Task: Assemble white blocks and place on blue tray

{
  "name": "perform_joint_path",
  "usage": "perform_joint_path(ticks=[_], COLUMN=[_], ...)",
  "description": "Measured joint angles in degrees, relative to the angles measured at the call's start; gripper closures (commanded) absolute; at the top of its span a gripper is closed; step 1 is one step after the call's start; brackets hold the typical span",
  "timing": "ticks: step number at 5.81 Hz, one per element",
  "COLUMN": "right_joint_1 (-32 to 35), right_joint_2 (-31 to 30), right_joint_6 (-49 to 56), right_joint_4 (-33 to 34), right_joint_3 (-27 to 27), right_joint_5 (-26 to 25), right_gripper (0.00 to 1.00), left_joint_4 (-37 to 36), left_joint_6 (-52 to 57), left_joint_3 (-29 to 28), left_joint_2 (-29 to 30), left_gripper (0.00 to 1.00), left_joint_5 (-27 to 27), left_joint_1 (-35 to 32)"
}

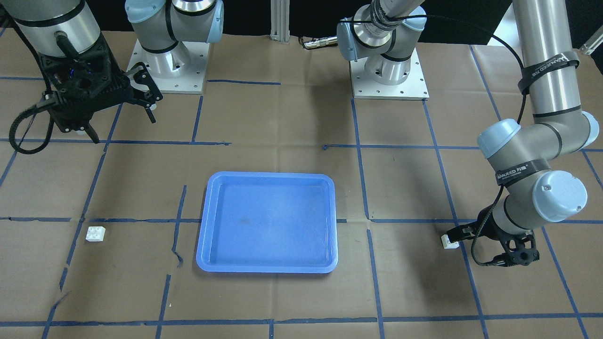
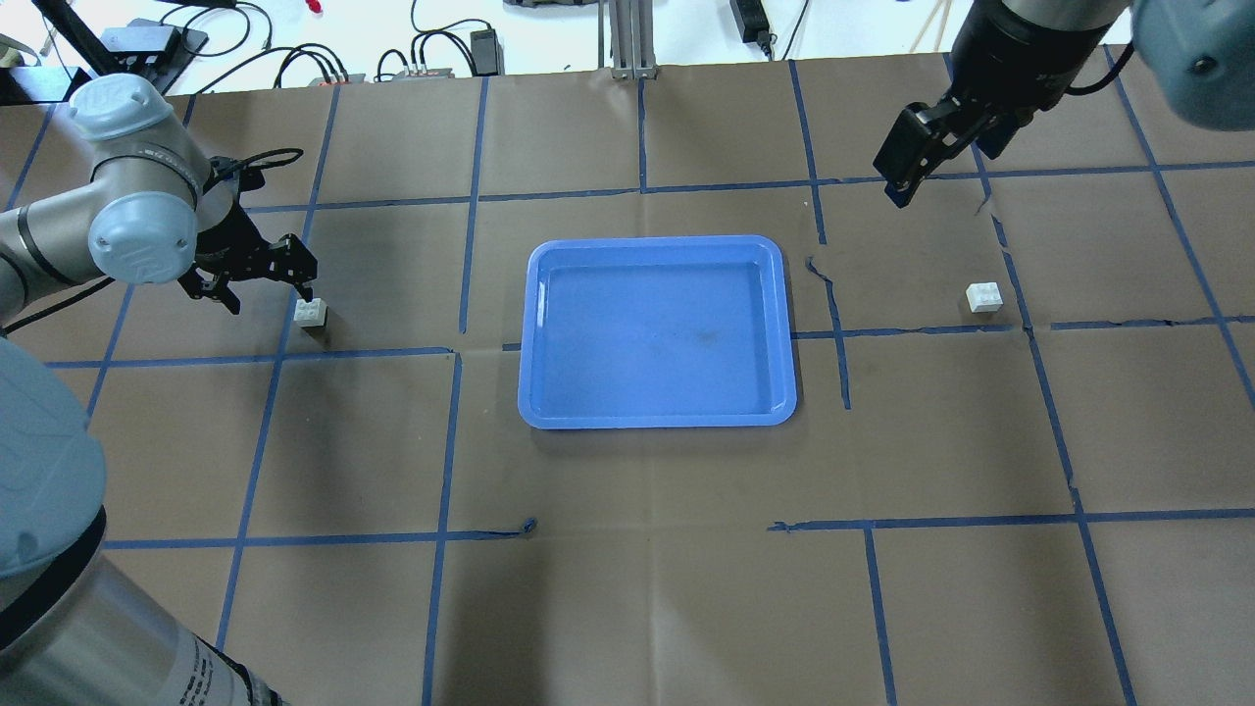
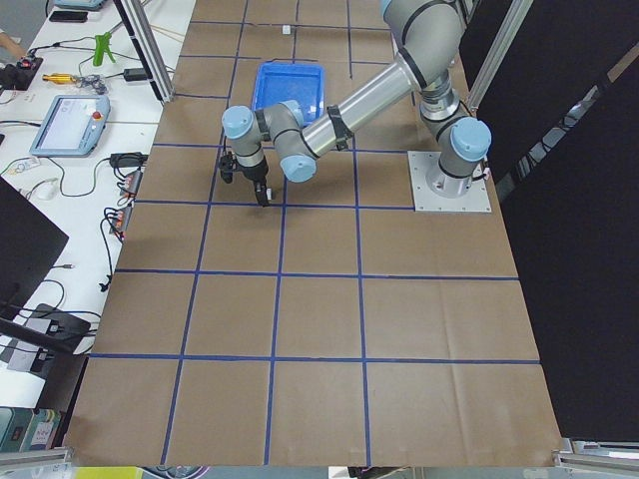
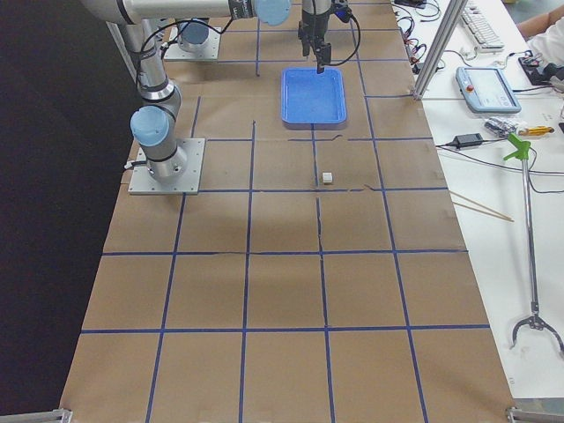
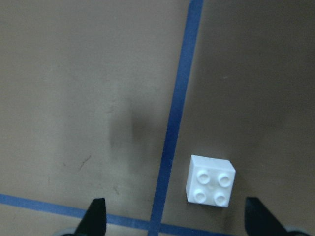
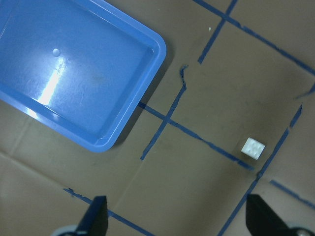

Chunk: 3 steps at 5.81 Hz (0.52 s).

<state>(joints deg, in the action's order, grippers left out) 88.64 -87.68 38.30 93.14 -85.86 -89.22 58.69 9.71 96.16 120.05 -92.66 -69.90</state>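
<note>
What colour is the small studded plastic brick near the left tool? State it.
Plain white: the small square four-studded plastic brick shows best in the left wrist view.

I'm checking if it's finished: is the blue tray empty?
Empty. The blue tray shows only bare floor; one white block and the other white block sit outside it.

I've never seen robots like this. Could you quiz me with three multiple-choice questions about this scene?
1. The white block by the left gripper is: A) in the air B) on a base plate C) on the table by blue tape
2. Its studs number: A) four B) two C) six
3. The left gripper is: A) shut on it B) open, empty C) unseen
Answers: C, the wrist view shows it resting there; A, four round studs show; B, fingertips stand apart, touching nothing.
</note>
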Motion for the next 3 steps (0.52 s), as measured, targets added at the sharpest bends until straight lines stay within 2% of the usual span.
perform_joint_path(ticks=[1,2,3], right_joint_1=[-0.36,-1.35,-3.14], right_joint_2=[0.27,0.68,1.46], right_joint_6=[12.21,22.4,31.53], right_joint_4=[2.22,2.96,3.11], right_joint_3=[-0.05,-0.08,-0.03], right_joint_5=[-0.14,-0.19,0.13], right_gripper=[0.0,0.0,0.0], left_joint_4=[-1.47,-1.87,-1.93], left_joint_6=[0.03,0.13,0.7], left_joint_3=[0.78,1.01,1.13], left_joint_2=[0.5,0.74,1.12], left_gripper=[0.09,0.42,0.65], left_joint_5=[1.91,2.68,2.89], left_joint_1=[0.0,-0.04,-0.05])
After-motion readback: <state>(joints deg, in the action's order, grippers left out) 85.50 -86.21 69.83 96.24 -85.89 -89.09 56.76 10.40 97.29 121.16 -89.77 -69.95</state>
